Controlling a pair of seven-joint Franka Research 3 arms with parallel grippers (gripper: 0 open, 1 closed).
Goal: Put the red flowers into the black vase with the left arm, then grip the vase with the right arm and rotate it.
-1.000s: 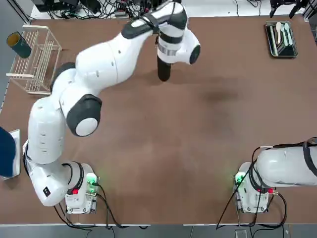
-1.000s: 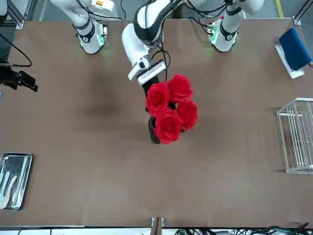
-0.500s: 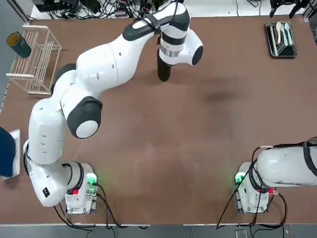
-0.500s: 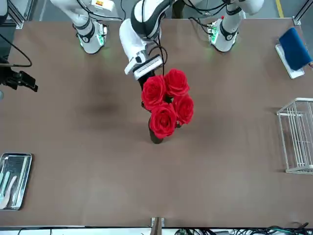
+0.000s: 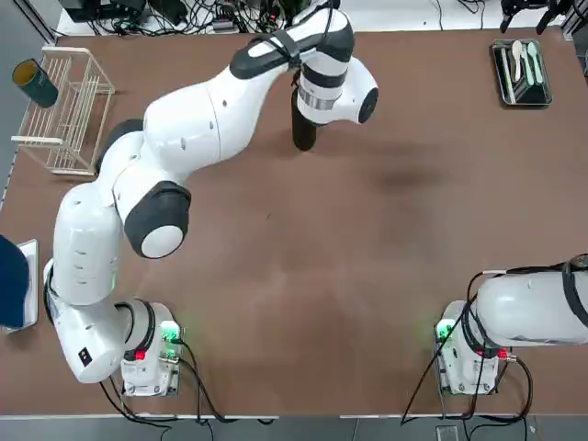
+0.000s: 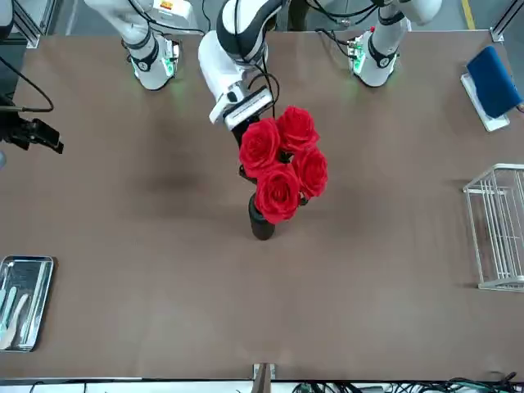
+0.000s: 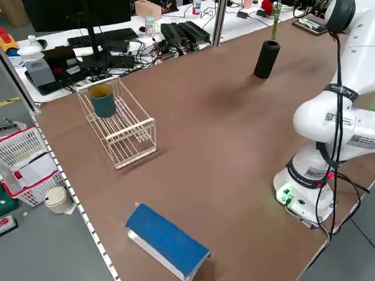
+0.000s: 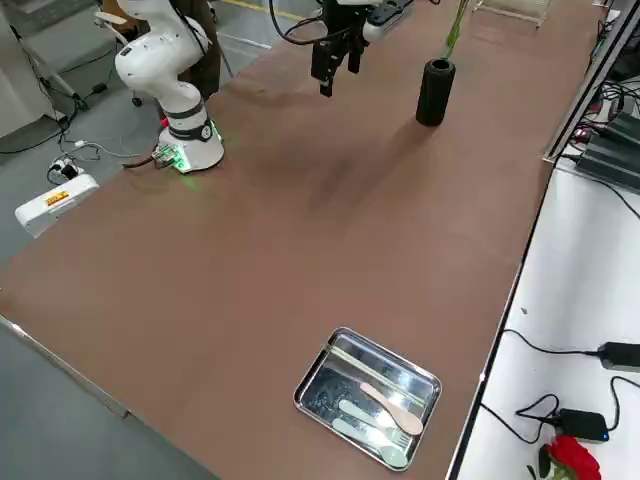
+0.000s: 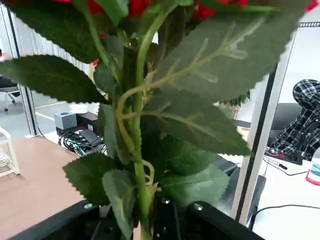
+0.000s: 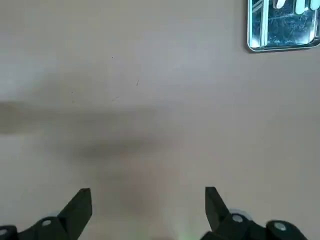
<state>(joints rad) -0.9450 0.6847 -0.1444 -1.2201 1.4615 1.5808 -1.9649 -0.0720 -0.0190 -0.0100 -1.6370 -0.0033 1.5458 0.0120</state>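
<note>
Left claw (image 6: 246, 123) clamps red flowers (image 6: 282, 168), whose blooms hide the black vase (image 6: 261, 224) mouth.

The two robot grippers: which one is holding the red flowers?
The left gripper, shut on the stems of the red flowers above the black vase. The right gripper is open and empty, over bare table.

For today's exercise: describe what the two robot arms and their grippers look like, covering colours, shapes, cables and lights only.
Both are glossy white, rounded, jointed arms with dark grey joint caps. The left arm has black bands near its wrist and green and red lights at its base. The right arm trails black cables and shows a green base light. The right gripper has two black, wedge-shaped fingers.
</note>
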